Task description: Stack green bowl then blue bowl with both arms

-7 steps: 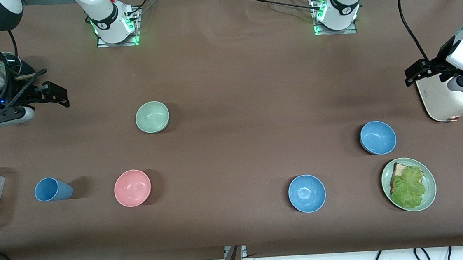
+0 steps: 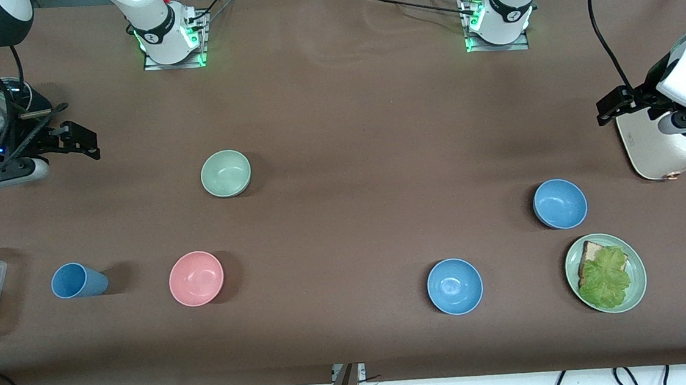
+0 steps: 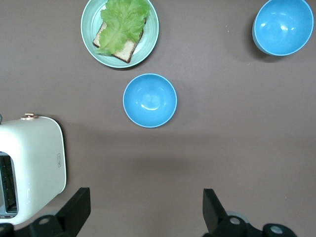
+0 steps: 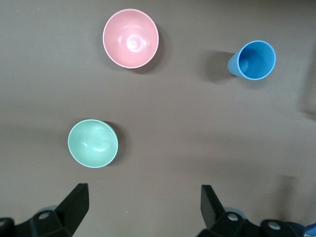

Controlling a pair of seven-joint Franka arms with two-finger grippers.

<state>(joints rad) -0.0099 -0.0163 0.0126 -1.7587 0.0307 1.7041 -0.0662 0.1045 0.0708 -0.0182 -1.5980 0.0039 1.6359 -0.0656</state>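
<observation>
Barely anything has shifted: both arms wait, left tool [image 2: 607, 109] upper right and right tool [image 2: 83, 141] upper left, spread wide, seemingly empty; green bowl [image 2: 226, 173] untouched.

Under me the desk [image 2: 338, 125] wears a matt brown cloth, faintly creased. The green bowl [image 2: 226, 173] looks smooth with a soft sheen; both blue bowls [image 2: 455, 286] shine glossy, like plastic. The toaster [image 2: 664, 146] has a smooth cream shell.
</observation>
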